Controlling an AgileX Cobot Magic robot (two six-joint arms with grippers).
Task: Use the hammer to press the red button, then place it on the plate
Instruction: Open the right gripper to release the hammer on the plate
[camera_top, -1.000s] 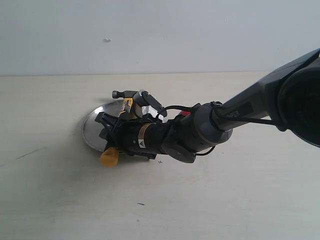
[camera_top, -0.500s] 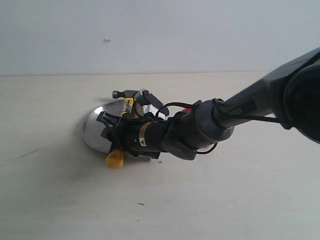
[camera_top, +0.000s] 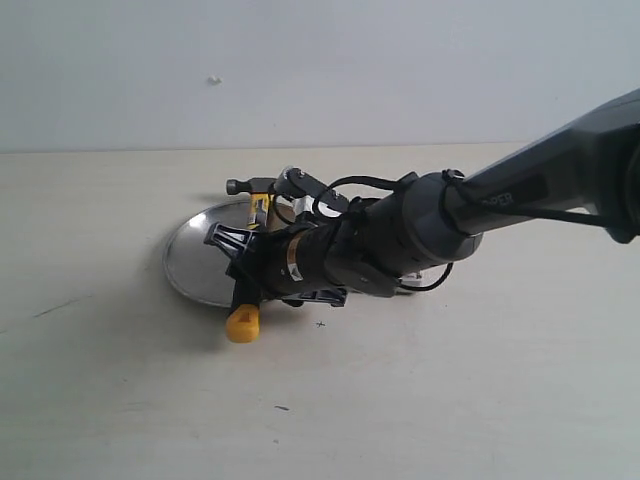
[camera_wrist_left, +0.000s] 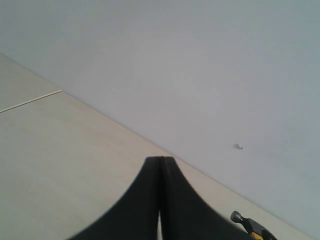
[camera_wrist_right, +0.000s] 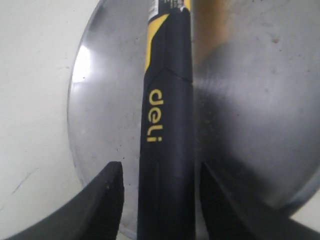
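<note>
So the right gripper (camera_top: 243, 262) has let go: in the right wrist view both fingers (camera_wrist_right: 102, 205) stand off the handle with a sliver of daylight on each side, clamping nothing. The claw hammer with the dark metal head and black-and-yellow handle (camera_top: 242, 323) is lying across the round shiny silver metal plate (camera_top: 190, 262), left of centre in the exterior view.

What I'd worry about:
- Those gaps look slim. If the arm backs out crooked or swings sideways before it rises, a finger could catch the handle and drag the hammer off.
- The hammer is longer than the plate. The head pokes past the upper rim and the yellow end hangs over the lower rim above the pale table (camera_top: 450, 400), so a small nudge could tip or slide it.
- Brushed metal is slick, so the plate itself might skid too.

The handle runs straight down the middle between the fingers, with the yellow end sticking out below the gripper.

The left gripper (camera_wrist_left: 160, 165) is pressed closed on nothing. The red button seems hidden behind the arm.
</note>
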